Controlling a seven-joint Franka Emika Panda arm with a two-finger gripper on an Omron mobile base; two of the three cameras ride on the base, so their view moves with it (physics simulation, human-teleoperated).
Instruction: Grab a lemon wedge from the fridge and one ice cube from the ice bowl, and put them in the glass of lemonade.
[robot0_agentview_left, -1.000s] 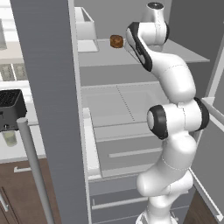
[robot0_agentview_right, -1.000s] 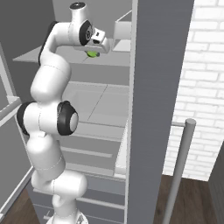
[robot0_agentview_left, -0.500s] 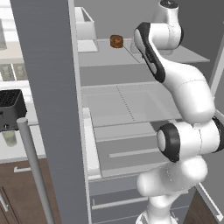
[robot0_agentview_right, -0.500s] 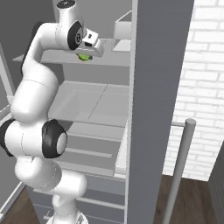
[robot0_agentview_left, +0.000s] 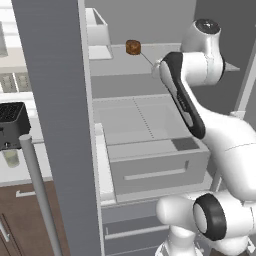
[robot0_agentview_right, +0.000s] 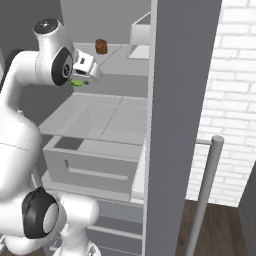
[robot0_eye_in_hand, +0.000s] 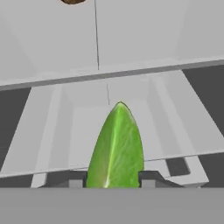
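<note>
The lemon wedge (robot0_eye_in_hand: 116, 146) sits pinched between the two fingertips of the gripper (robot0_eye_in_hand: 113, 178), its pointed end aimed away from the hand toward the fridge (robot0_agentview_left: 150, 120) interior. The gripper is raised just in front of the upper shelf's front edge, above the open drawer (robot0_agentview_right: 95, 150). A small round brown item (robot0_agentview_left: 133, 47) rests toward the back of that upper shelf, beside a white bin (robot0_agentview_left: 97, 32) at the shelf's left end.
</note>
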